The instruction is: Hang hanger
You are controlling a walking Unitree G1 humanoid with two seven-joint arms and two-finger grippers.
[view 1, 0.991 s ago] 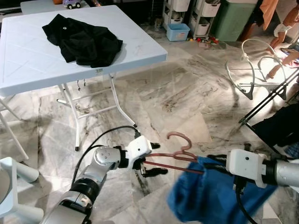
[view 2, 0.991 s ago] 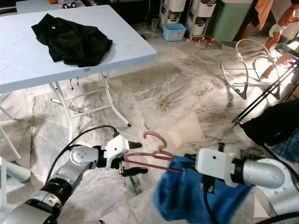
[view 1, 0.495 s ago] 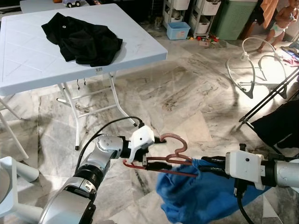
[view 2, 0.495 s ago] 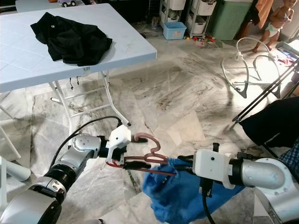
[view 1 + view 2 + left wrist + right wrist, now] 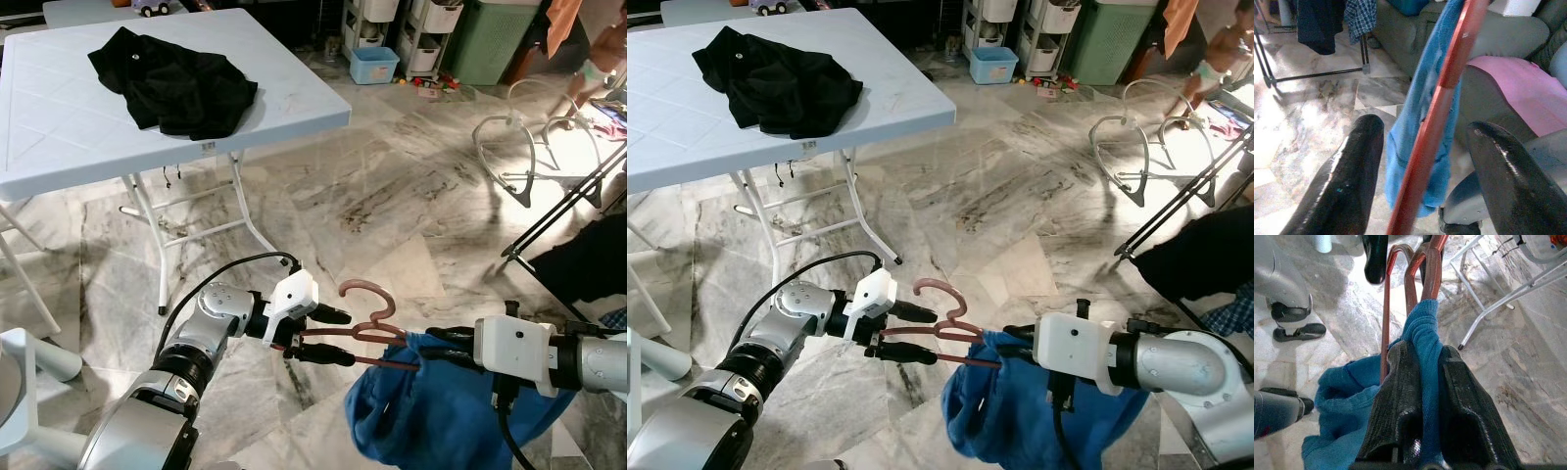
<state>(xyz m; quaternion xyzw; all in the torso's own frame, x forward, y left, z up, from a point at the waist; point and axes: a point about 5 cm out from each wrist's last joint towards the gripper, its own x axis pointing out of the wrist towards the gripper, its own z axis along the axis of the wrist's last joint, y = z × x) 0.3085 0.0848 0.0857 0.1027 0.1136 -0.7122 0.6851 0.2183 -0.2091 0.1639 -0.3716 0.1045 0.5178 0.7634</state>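
Blue cloth (image 5: 441,411) is pinched tight in the right gripper (image 5: 1420,382); the left gripper (image 5: 328,338) is straddling the hanger (image 5: 367,328), fingers spread, and should close squarely.

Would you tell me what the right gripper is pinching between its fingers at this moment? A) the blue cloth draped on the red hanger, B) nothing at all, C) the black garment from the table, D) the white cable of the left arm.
A: in the right wrist view the right gripper has its fingers closed on a fold of the blue cloth, which hangs from the red hanger; the black garment lies on the table.
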